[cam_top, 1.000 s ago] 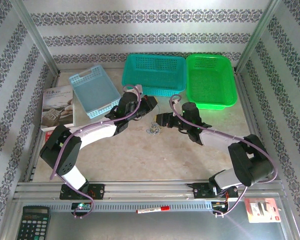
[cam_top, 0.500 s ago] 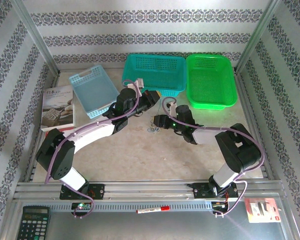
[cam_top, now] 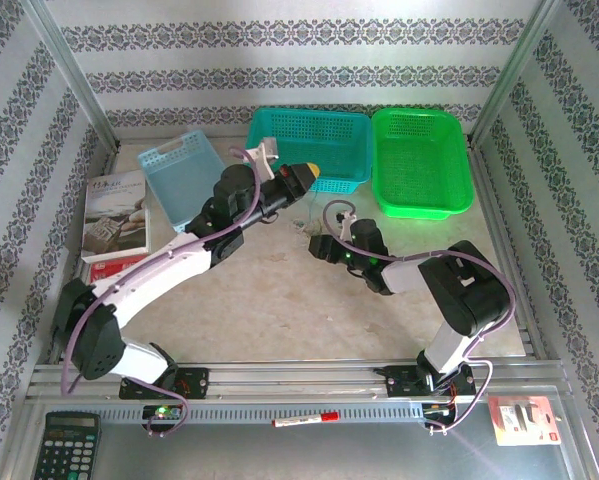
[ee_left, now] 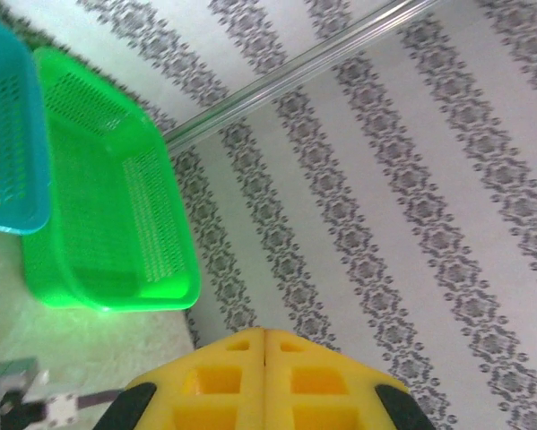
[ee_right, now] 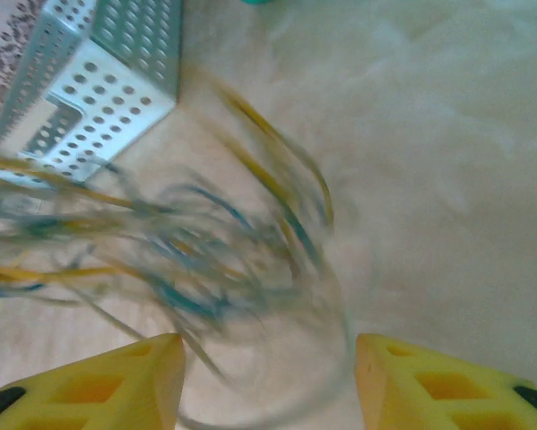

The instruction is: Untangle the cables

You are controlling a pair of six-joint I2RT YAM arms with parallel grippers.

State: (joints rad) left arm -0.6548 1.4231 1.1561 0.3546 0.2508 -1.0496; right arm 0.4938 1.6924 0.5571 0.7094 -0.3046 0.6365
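The cables [ee_right: 219, 237] are thin blue, yellow and pale strands; a blurred, loopy tangle over the table [ee_right: 429, 134].

The walls [cam_top: 279, 75] carry white and pale grey bands with dark purplish floral stripes. At upper centre is a teal perforated basket [cam_top: 309, 140], with a bright green basket [cam_top: 419, 165] to its right and a light blue basket [cam_top: 184, 180] to its left. The desk [cam_top: 279, 310] is pale beige with faint marbling. The cables [ee_right: 205, 242] are blue, yellow and whitish. The left jaws and right jaws are bright yellow with black corners. The arms [cam_top: 179, 265] are black and white, trailed by purple leads [cam_top: 65, 360]. At lower left is a black calculator [cam_top: 66, 445], at lower centre a red marker [cam_top: 306, 418], at lower right a red and white packet [cam_top: 521, 418]
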